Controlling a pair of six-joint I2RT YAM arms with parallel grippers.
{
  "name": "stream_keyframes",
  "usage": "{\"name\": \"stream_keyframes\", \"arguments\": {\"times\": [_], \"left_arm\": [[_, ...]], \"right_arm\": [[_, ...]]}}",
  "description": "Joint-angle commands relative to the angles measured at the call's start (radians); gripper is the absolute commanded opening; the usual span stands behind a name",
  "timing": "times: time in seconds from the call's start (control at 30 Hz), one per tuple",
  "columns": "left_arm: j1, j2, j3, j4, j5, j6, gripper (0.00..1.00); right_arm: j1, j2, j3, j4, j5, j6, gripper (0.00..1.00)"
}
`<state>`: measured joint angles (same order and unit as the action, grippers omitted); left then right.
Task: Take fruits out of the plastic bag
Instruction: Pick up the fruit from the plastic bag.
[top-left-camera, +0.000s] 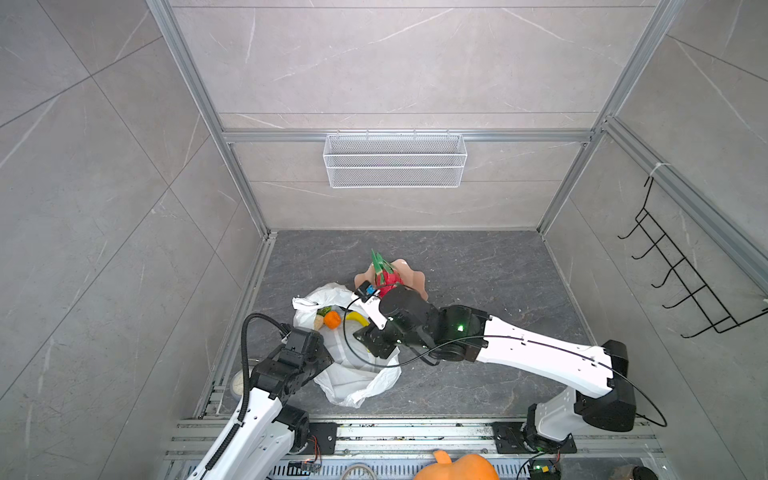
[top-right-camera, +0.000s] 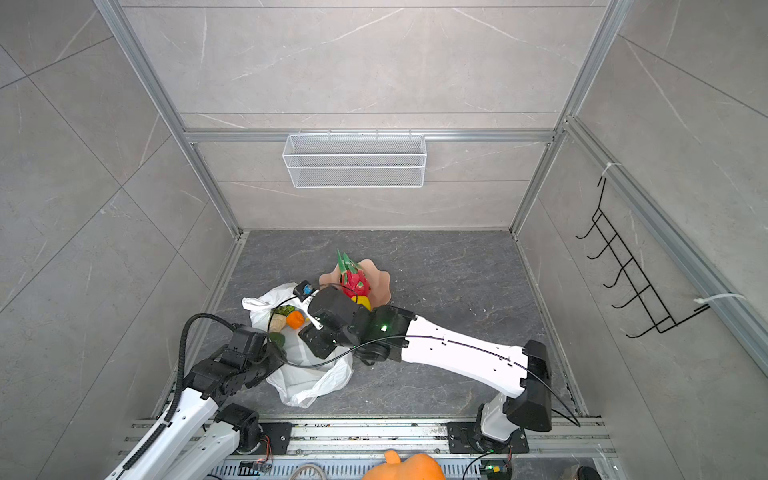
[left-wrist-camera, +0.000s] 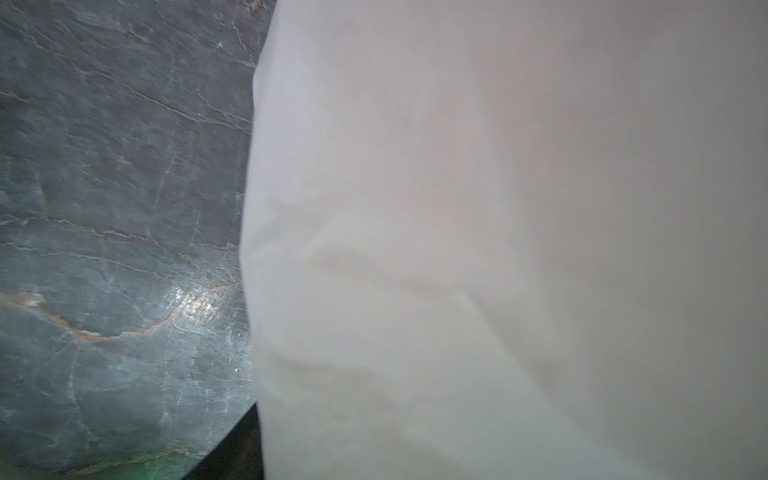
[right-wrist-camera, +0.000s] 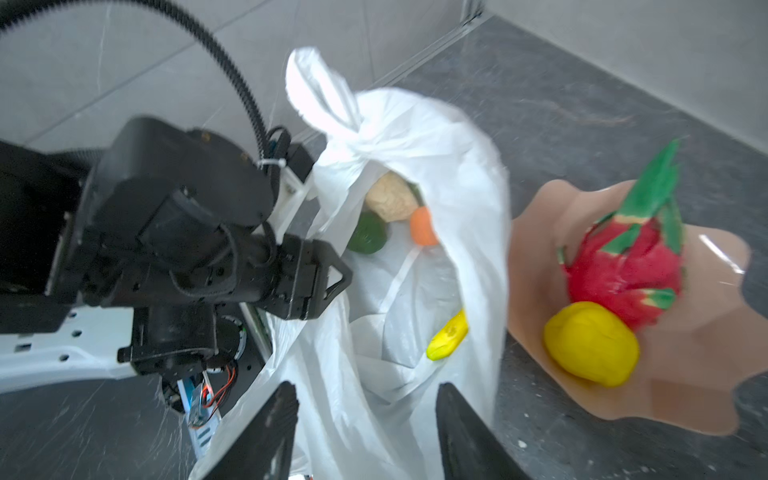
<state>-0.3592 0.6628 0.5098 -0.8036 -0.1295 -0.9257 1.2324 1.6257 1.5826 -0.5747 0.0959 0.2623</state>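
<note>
Four fruits are seen inside the plastic bag (right-wrist-camera: 415, 137) through its open mouth in the right wrist view: a banana (right-wrist-camera: 449, 338), an orange one (right-wrist-camera: 423, 226), a beige one (right-wrist-camera: 392, 201) and a green one (right-wrist-camera: 368, 235). Two more, a dragon fruit (right-wrist-camera: 623, 266) and a lemon (right-wrist-camera: 590, 340), are already laid in the peach bowl (right-wrist-camera: 685, 395) at the right of that frame. The right gripper (right-wrist-camera: 368, 390) is shown at the lower edge with its fingers parted and nothing held. The banana is placed just above and right of that gap, its long axis slanted from lower left to upper right. It is judged the nearest piece, and the right arm the nearer one. The left gripper (right-wrist-camera: 328, 278) is pressed against the bag's rim at centre left; whether plastic is clamped cannot be told.
</note>
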Motion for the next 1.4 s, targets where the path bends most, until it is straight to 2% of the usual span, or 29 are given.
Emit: {"name": "stream_keyframes", "arguments": {"times": [0.0,0.17,0.43,0.63,0.97,1.13,1.37], "left_arm": [[0.004,-0.002,0.013,-0.014,-0.02,-0.01,0.63],[0.005,-0.012,0.007,-0.01,-0.019,-0.012,0.63],[0.004,-0.013,0.006,-0.007,-0.014,-0.011,0.63],[0.003,-0.024,0.001,-0.008,-0.016,-0.011,0.63],[0.005,-0.015,-0.002,0.0,-0.012,-0.007,0.63],[0.004,-0.014,-0.008,0.007,-0.009,-0.007,0.63],[0.005,-0.005,-0.007,0.009,-0.006,-0.005,0.63]], "right_arm": [[0.03,0.104,0.023,0.006,-0.045,0.022,0.55],[0.028,0.245,0.101,-0.019,0.006,0.016,0.55],[-0.08,0.49,0.262,-0.097,0.008,-0.024,0.55],[-0.133,0.666,0.429,-0.203,0.08,-0.031,0.51],[-0.169,0.78,0.532,-0.27,0.148,-0.033,0.51],[-0.178,0.814,0.569,-0.318,0.223,-0.007,0.53],[-0.18,0.863,0.609,-0.35,0.265,-0.011,0.58]]}}
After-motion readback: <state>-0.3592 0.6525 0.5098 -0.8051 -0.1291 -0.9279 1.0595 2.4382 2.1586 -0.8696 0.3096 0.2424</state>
